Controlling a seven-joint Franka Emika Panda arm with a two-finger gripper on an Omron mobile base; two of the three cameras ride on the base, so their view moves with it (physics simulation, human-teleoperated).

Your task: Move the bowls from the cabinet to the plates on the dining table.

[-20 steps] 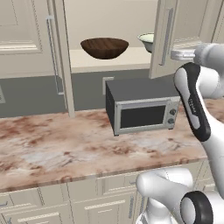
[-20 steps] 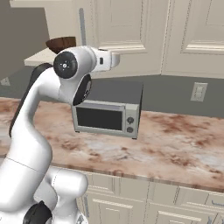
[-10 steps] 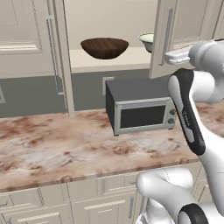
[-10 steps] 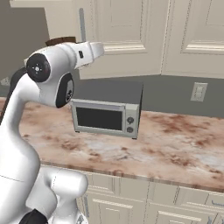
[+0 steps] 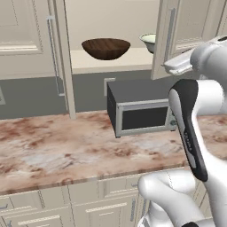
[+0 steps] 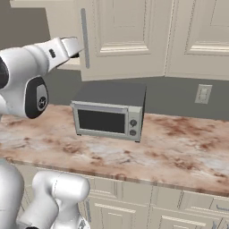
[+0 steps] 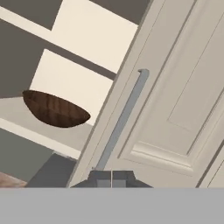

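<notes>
the jaws (image 7: 111,176) are pressed together with nothing between them, close to the right-hand cabinet door (image 7: 175,100), its long bar handle (image 7: 124,118) rising just ahead of the tips. the wooden bowl (image 7: 54,109) sits on the cabinet shelf (image 7: 35,127) off to the jaws' left and beyond the door edge; from the left base view the pale ceramic bowl (image 5: 149,41) sits further along that shelf, half hidden behind the door. my judgement: the door looks only partly swung, so push it wider first, then spread the jaws before reaching in, and come at the wooden bowl's rim from above rather than side-on. the microwave (image 5: 139,111) stands below on the surface (image 5: 66,146).
</notes>
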